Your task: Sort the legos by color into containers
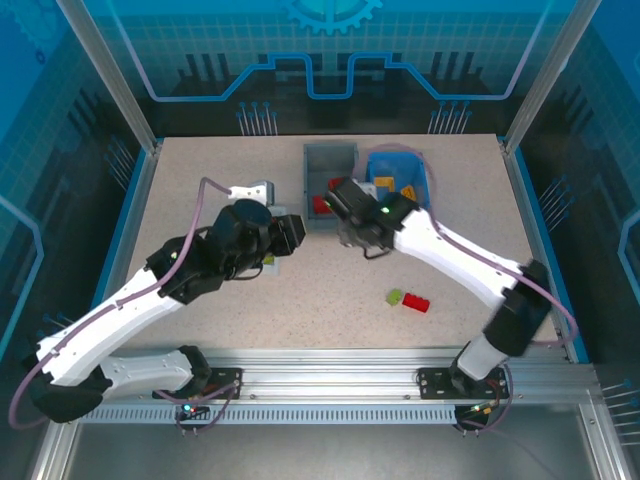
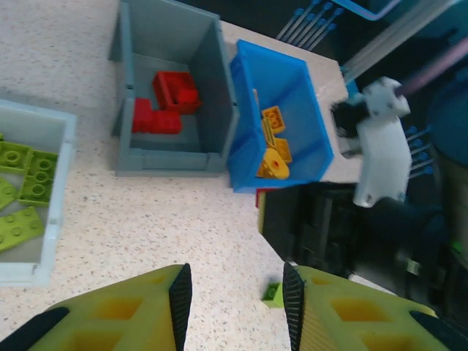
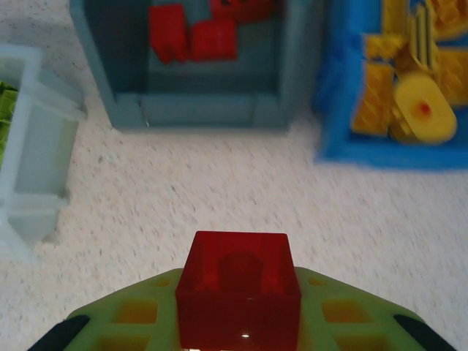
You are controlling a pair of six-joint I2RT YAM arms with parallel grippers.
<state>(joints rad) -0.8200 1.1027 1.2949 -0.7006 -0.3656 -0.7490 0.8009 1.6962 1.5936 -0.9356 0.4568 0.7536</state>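
From the top camera, the grey bin [image 1: 325, 165] and the blue bin [image 1: 378, 162] are seen side by side at the far middle of the table [image 1: 300, 300]. The white bin [image 1: 250, 190] stands to their left, partly covered by the left arm [image 1: 130, 300], and the right arm [image 1: 450, 255] is stretched toward the near side of the grey and blue bins. Two pieces lie on the bare tabletop, well apart from every bin: a loose green brick [image 1: 395, 296] just beside a loose red brick [image 1: 417, 302]. From the left wrist camera, the left pincer [image 2: 234, 300] is seen released, its fingers apart with nothing between them, held above the table short of the bins. Red bricks [image 2: 164, 110] are gathered in the grey bin, yellow bricks [image 2: 274, 150] in the blue one and green bricks [image 2: 22, 183] in the white one, each colour unmixed as far as can be told. A small green piece [image 2: 273, 292] is seen on the table close by the right-hand finger. From the right wrist camera, the right pincer [image 3: 238, 325] is seen clenched on a red brick [image 3: 238, 281], which is held above the table on the near side of the grey bin and not yet over it. The sorting is judged nearly done: the held brick is to be dropped among the other reds, and the loose ones remain to be fetched.
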